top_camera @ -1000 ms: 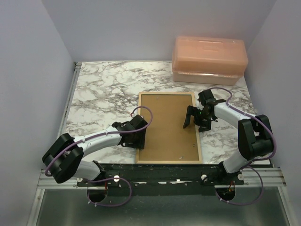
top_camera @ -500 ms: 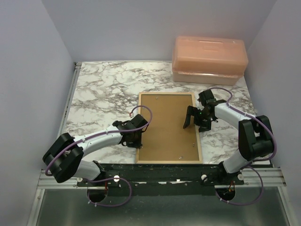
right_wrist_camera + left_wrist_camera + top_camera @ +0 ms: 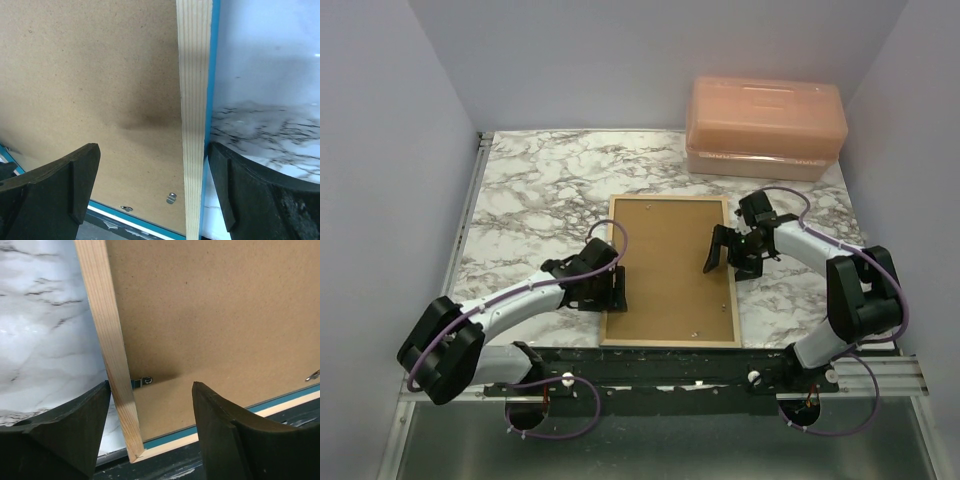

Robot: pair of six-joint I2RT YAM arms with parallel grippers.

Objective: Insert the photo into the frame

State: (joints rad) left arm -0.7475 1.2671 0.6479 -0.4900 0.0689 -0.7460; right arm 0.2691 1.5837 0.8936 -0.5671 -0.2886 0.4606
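Desk (image 3: 540,190): 1, marble pattern; everything sits on it.
Frame (image 3: 670,343): 1, flat on the desk, mid-desk toward the near edge, pale wood back up. Blue front shows only as a thin line along its edges in both wrist views.
Backing board (image 3: 670,270): 1, plain brown, fills the frame's opening.
Clips: small metal tabs on the board by the rails. I count 2 in my L wrist view, the clear one (image 3: 142,381) against the left rail, and 2 in my R wrist view near the frame's near edge, e.g. (image 3: 171,198).
Peach box (image 3: 765,125): 1, lid on, far right corner, just behind the frame with a small gap.
Arms: 2, one reaching in from each side.
My left end effector (image 3: 618,290): fingers apart, straddling the left rail close to the near-left corner. One finger is over the desk just beside the rail, the other over the board. Can't tell if either touches. Nothing clamped.
My right end effector (image 3: 728,262): fingers wide apart, straddling the right rail about halfway along. One finger is over the board, the other over the desk just outside the blue edge. Nothing clamped.
Fingers: 2 per end effector, 4 in all, dark.
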